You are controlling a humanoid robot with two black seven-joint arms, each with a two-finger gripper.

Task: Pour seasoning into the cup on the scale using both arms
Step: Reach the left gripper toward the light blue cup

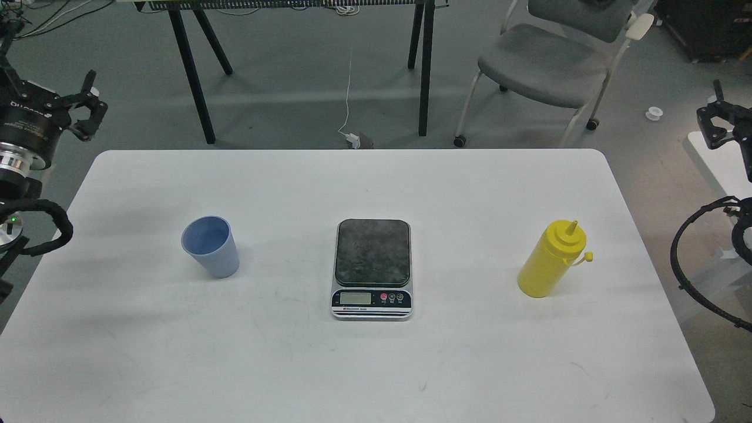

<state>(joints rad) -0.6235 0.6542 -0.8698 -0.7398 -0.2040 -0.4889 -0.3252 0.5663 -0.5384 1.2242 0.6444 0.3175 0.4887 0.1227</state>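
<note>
The light blue ribbed cup [210,247] stands upright on the white table [352,364], left of centre. The scale [372,268] lies flat in the middle, its dark plate bare. The yellow seasoning bottle [551,259] stands upright on the right, nozzle up, its small cap hanging at the side. My left gripper [94,100] hovers off the table's far left corner, open and empty, well away from the cup. At the right edge of the view, beyond the table, my right gripper [712,111] is open and empty, far from the bottle.
A grey chair [546,64] and black table legs [191,76] stand on the floor behind the table. A white cable [348,100] runs down to a plug. Black cable hoses loop at both edges of the view.
</note>
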